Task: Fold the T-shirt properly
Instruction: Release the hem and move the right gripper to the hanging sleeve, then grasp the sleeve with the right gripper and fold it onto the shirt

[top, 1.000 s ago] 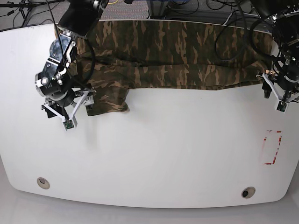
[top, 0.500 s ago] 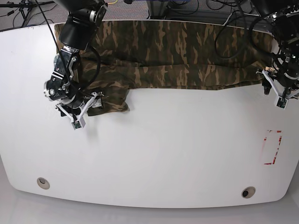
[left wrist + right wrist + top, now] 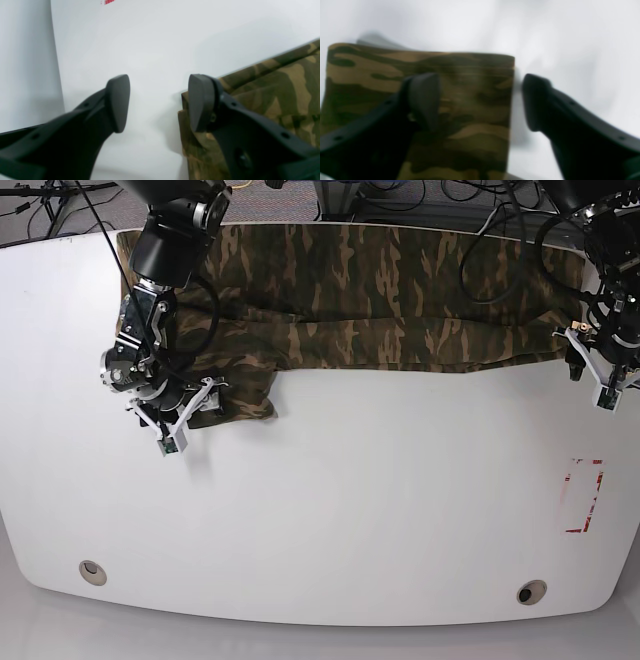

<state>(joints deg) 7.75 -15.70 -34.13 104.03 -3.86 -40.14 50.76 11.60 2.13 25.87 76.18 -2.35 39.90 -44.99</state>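
White table (image 3: pixel 350 510) fills my view; both my claws, left gripper (image 3: pixel 591 371) and right gripper (image 3: pixel 190 418), gape open at the T-shirt (image 3: pixel 380 300) edges.

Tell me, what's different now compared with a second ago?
The right gripper slid in from the bare table onto the T-shirt sleeve, one finger over the cloth and one just past its edge, jaws still apart. The left gripper drifted slightly toward the far edge at the shirt's other end, open. The shirt itself lies as before.
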